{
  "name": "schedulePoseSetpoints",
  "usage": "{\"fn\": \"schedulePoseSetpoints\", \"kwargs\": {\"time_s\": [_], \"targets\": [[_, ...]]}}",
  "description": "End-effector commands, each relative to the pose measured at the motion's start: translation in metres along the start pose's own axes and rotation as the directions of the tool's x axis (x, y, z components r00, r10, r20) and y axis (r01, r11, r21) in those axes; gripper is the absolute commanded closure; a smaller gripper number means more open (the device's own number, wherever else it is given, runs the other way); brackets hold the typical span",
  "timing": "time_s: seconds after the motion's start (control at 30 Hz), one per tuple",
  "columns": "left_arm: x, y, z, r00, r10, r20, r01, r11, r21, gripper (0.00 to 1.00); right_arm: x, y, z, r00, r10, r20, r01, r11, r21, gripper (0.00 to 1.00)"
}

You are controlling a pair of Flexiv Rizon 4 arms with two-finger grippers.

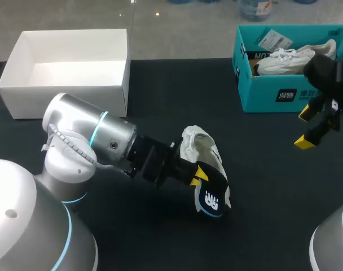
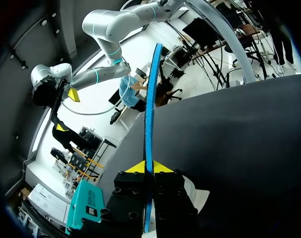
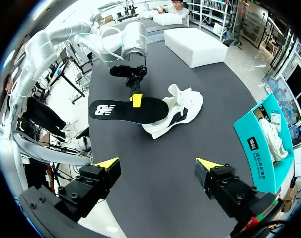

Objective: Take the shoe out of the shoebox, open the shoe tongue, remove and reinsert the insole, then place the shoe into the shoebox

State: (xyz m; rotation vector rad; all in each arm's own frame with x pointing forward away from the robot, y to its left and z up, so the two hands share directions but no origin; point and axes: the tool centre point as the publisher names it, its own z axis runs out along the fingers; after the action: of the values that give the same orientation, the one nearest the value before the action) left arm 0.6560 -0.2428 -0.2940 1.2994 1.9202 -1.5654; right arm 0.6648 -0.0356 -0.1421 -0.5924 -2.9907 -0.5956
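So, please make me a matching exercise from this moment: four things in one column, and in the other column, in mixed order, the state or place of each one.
Column one:
1. insole
2. white sneaker
3. teal shoebox
4. right gripper

Column two:
a. open, holding nothing
b. lies on the black table, out of any box
c. clamped in the left gripper
d. contains a second sneaker

Pairs: 1-c, 2-b, 3-d, 4-a.
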Motion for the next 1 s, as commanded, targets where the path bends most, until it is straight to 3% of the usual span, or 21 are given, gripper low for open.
{"fn": "schedulePoseSetpoints", "kwargs": {"time_s": [0.03, 0.63, 1.0], "targets": [[-0.001, 0.002, 0.004, 1.000, 0.002, -0.002, -0.002, 1.000, -0.003, 1.00, -0.002, 0.001, 0.001, 1.000, 0.000, -0.003, 0.000, 1.000, 0.004, 0.00], [-0.010, -0.036, -0.010, 0.998, 0.033, 0.054, -0.036, 0.998, 0.052, 1.00, -0.002, 0.001, 0.001, 1.000, 0.000, -0.003, 0.000, 1.000, 0.004, 0.00], [-0.004, -0.022, 0.000, 1.000, 0.021, 0.012, -0.022, 0.999, 0.024, 1.00, -0.002, 0.001, 0.001, 1.000, 0.000, -0.003, 0.000, 1.000, 0.004, 0.00]]}}
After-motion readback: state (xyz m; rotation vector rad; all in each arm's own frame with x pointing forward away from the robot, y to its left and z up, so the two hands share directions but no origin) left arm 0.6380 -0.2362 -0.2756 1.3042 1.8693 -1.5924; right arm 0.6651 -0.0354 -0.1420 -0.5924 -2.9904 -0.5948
